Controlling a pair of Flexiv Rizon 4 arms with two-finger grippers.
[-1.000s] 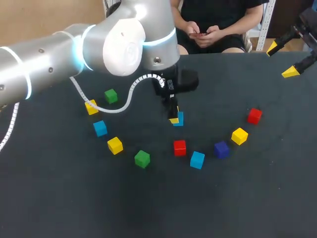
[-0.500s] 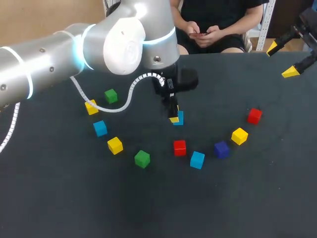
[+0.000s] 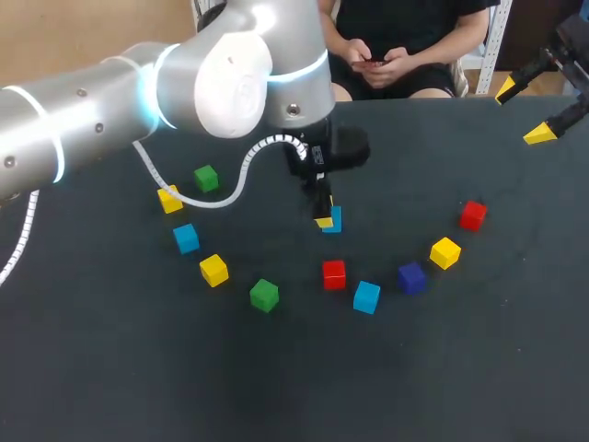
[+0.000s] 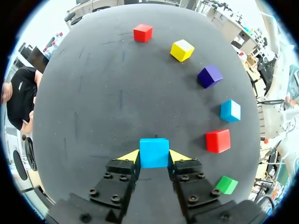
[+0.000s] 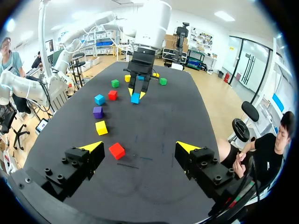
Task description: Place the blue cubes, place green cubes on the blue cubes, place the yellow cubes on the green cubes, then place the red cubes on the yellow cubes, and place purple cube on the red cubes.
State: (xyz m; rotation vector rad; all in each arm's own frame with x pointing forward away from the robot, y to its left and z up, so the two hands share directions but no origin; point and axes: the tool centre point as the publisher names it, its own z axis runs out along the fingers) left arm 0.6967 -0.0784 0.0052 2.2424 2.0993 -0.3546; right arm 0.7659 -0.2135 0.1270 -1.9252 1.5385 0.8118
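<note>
At the middle of the surface (image 3: 276,387) nothing changes: the left gripper (image 4: 154,156) stays clamped, fingers on two sides of the blue cube (image 4: 154,150). The right gripper (image 5: 138,146) hangs spread wide, empty. The placement looks unfinished.

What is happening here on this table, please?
The left gripper is shut on a blue cube, low over the middle of the table. The right gripper hangs open and empty near the table's far right corner. The other cubes, such as the purple cube and a green cube, lie singly on the table. No cube is stacked on another yet.
</note>
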